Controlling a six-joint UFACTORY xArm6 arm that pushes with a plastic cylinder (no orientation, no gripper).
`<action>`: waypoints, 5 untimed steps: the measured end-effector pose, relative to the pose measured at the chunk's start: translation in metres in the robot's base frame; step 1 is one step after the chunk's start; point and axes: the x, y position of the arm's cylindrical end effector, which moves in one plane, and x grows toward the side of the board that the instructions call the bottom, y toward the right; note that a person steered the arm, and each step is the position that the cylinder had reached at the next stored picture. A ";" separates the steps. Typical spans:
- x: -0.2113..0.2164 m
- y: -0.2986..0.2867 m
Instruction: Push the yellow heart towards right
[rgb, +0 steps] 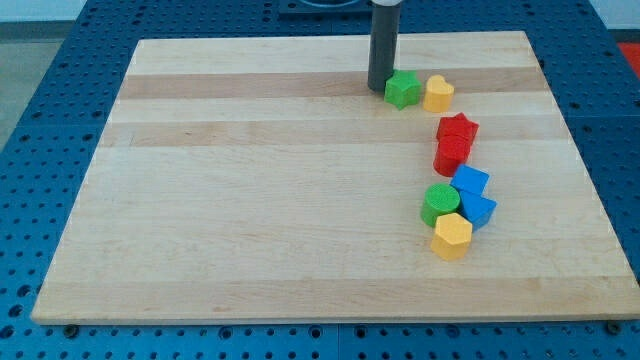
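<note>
A: Where is the yellow heart (438, 94) now?

B: It lies near the view's top of the desk (250, 200), right of the middle, and it is just clear of the green star (403, 89) on its left side.

A: And the rod?

B: My tip (380, 87) stands just left of the green star, maybe touching it; the view is too small to be sure. There is no hand on this arm, so nothing is wide, narrow or holding.

A: How far along is the task?

B: I judge it is at the beginning. The heart has free board to its right. The red blocks (455, 142), blue blocks (472, 196), green cylinder (439, 203) and yellow hexagon (452, 236) lie lower, apart from that path.
</note>
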 end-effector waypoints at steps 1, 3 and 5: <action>0.000 0.000; -0.002 -0.042; 0.067 -0.042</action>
